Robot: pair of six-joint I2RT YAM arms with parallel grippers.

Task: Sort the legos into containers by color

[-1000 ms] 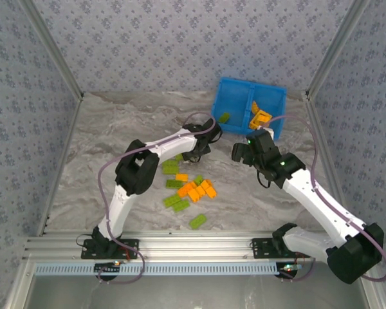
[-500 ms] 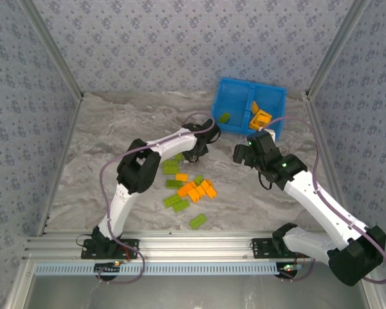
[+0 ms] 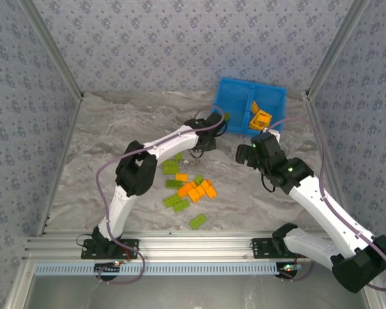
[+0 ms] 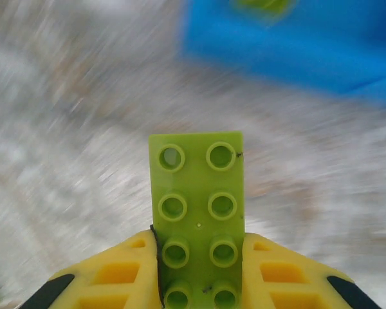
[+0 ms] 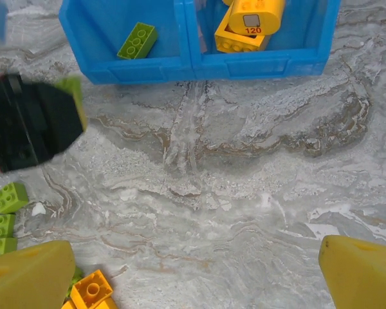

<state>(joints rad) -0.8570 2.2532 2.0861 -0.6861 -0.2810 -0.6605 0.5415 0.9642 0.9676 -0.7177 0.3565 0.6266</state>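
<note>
Step in hand: delivery of one green piece. Your left gripper (image 4: pixel 198 264) has its jaws clamped on a lime green two-by-four studded plastic brick (image 4: pixel 196 193), which juts forward from between the yellow pads (image 4: pixel 116 273). The brick hangs just short of the bright blue rectangular plastic tray (image 3: pixel 235 84) at the far right corner of the grey marbled bench (image 3: pixel 116 129). Tray contents are one green brick (image 5: pixel 136 40) in the left compartment and orange pieces (image 5: pixel 239 40) in the right compartment. Your right gripper (image 5: pixel 193 270) has its jaws wide and empty, over bare bench before the tray's near wall. The loose green and orange bricks (image 3: pixel 192 190) lie about mid-bench. Next move, as judged: carry the held brick over the near wall, stop above the left compartment well clear of the divider, then open the jaws.
</note>
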